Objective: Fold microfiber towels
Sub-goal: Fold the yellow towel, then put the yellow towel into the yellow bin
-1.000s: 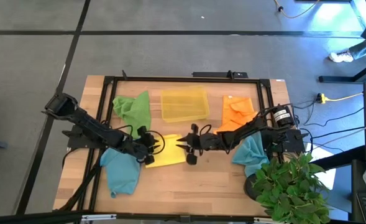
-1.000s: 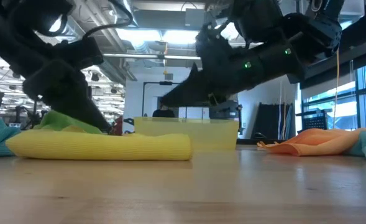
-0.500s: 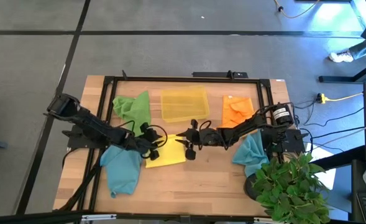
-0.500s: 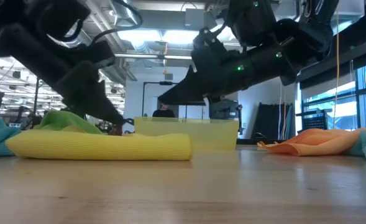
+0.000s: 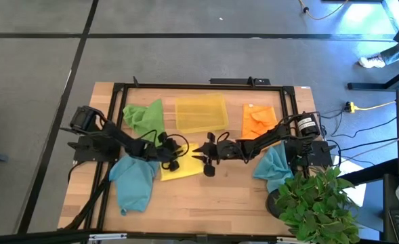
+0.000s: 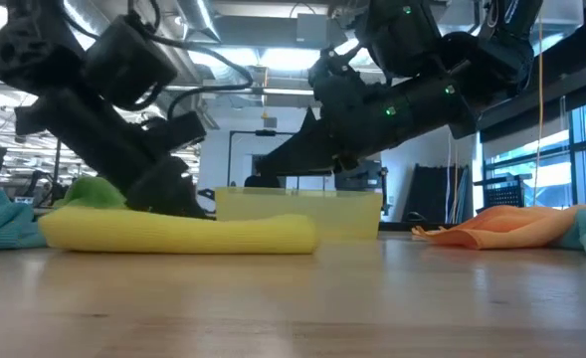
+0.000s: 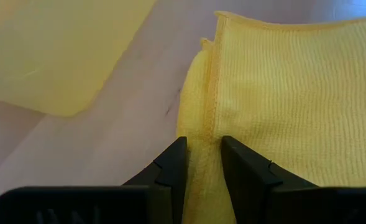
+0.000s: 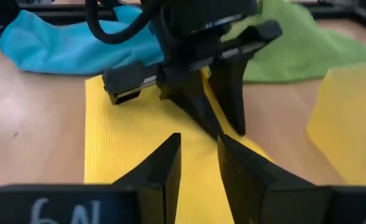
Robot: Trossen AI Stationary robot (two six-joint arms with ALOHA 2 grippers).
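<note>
A folded yellow towel [image 5: 184, 167] lies flat at the table's middle. My left gripper [image 7: 204, 146] is down at the towel's far edge, reaching in from the left, with its fingers a little apart. My right gripper [image 8: 199, 146] hovers open above the towel's right part [image 6: 263, 164] and holds nothing. A green towel [image 5: 145, 116] lies at the far left and an orange towel [image 5: 259, 122] at the far right. One teal towel [image 5: 133, 184] lies near left and another [image 5: 275, 168] near right. My left gripper has its two fingertips [image 8: 231, 118] set down on the yellow towel, one on each side of the hemmed far edge [image 7: 202, 118]. It comes slanting down from the table's left, with its fingers along that edge. Two layers show there. The towel stays flat on the table.
A translucent yellow tray [image 5: 200, 113] stands just beyond the yellow towel. A black frame [image 5: 185, 87] borders the work area. A potted plant [image 5: 318, 203] stands at the near right corner. Bare wood [image 5: 206, 200] lies in front of the towel.
My left gripper has swung toward the table's right and sunk onto the yellow towel's far edge. The towel's left end has slid a little toward the right. The gap between the left fingers looks unchanged.
</note>
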